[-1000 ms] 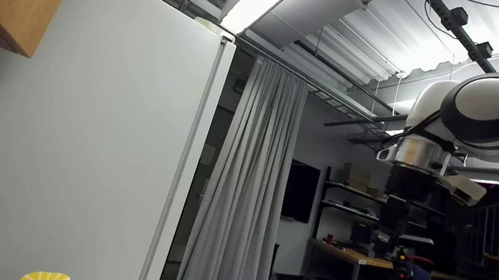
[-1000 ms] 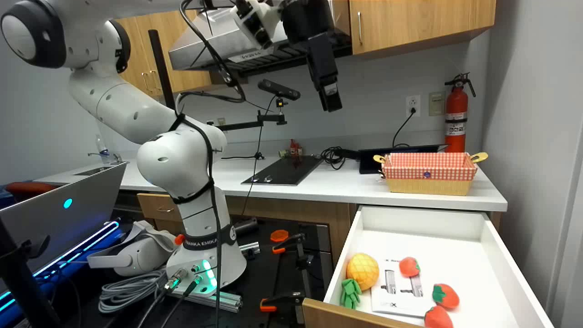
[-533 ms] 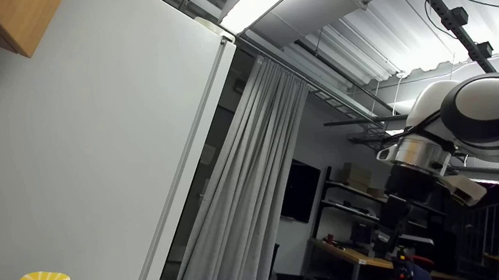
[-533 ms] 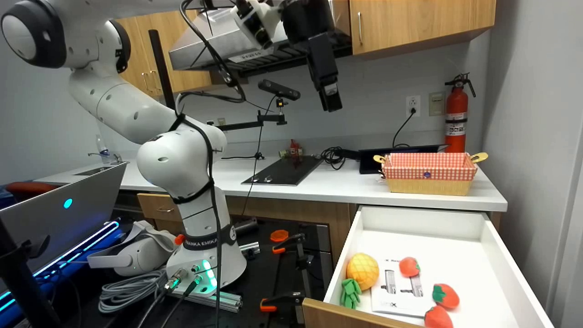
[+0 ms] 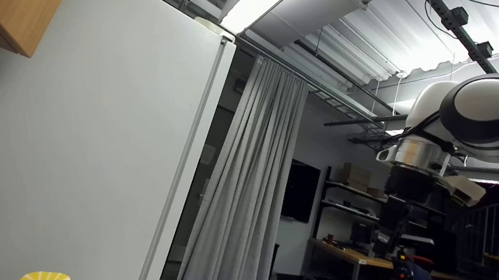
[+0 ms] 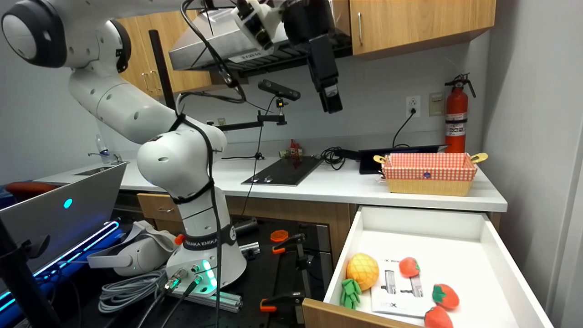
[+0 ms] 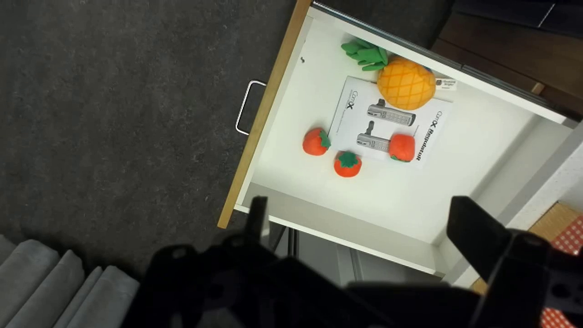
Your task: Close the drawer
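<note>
The white drawer (image 6: 464,246) stands pulled out under the counter in an exterior view. Its wooden front (image 7: 266,109) carries a thin metal handle (image 7: 243,104) in the wrist view. Inside lie a plush pineapple (image 7: 406,84), a white printed sheet or booklet (image 7: 346,118) and three red toy fruits, one of them (image 7: 402,146) on the sheet. My gripper (image 7: 360,200) is open and empty, its fingers wide apart. In an exterior view the gripper (image 6: 331,102) hangs high above the counter and drawer, touching nothing. The handle is hidden in both exterior views.
A checked basket (image 6: 428,175) stands on the white counter (image 6: 346,191) above the drawer. A fire extinguisher (image 6: 456,118) stands behind it. A wall (image 6: 537,136) runs along the drawer's right side. Clamps (image 6: 287,300) sit beside the drawer's left side. A range hood (image 6: 218,45) is behind the arm.
My gripper has dipped very slightly in an exterior view. The drawer and its contents have not moved.
</note>
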